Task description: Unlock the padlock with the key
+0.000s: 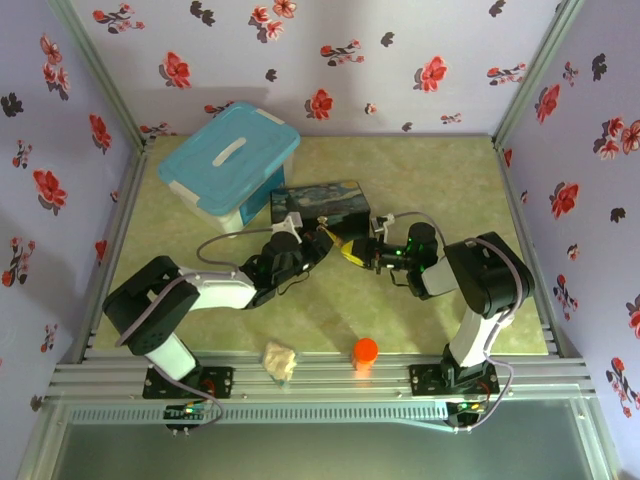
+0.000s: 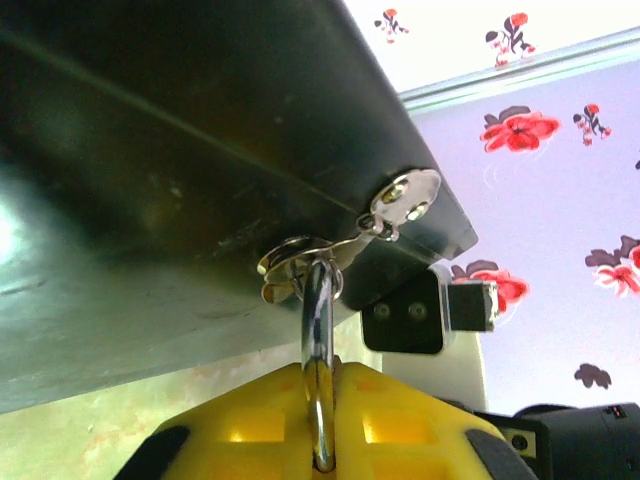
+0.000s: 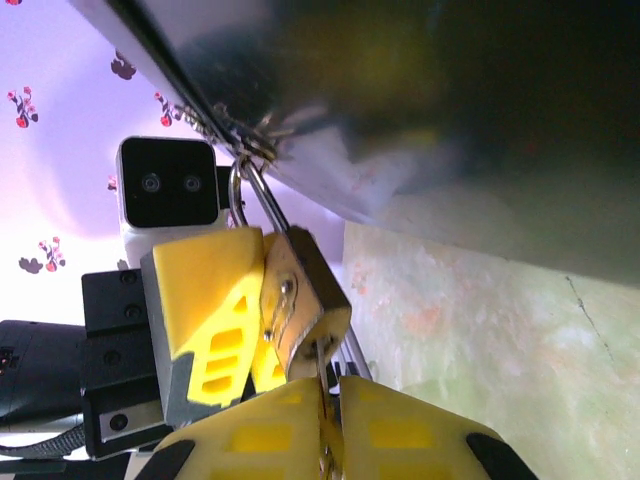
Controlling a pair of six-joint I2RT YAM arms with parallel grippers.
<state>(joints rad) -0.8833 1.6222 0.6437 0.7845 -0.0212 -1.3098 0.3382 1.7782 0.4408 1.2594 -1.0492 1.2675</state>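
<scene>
1. From the top camera, we see both arms reaching inward to meet just in front of the dark painted box (image 1: 320,203) in the middle of the table (image 1: 450,180). The left claw (image 1: 322,240) and the right claw (image 1: 356,252) are tip to tip at the box's near face. Whatever sits between them is too small for us to make out here, and we cannot tell the spread of either claw from this height. A blue-lidded tub (image 1: 232,160) stands behind and to the left, touching the painted box. An orange cap (image 1: 365,350) and a crumpled pale lump (image 1: 280,361) lie near the front edge, well apart from the claws.

2. On the left wrist camera, we see the left claw (image 2: 322,405) pinched tight, its yellow pads meeting on the padlock's silver shackle (image 2: 318,310). The shackle rises from between them and passes through the hasp ring (image 2: 295,262) on the box's edge. The lock's body is hidden by the pads.

3. On the right wrist camera, we see the padlock (image 3: 305,290) hanging by its shackle from the hasp under the box, its brass body tilted and gripped by the left claw's yellow fingers (image 3: 210,300). The right claw (image 3: 323,425) is closed narrow on the key (image 3: 321,375), a thin dark sliver that runs up from between its pads to the base of the lock body.
</scene>
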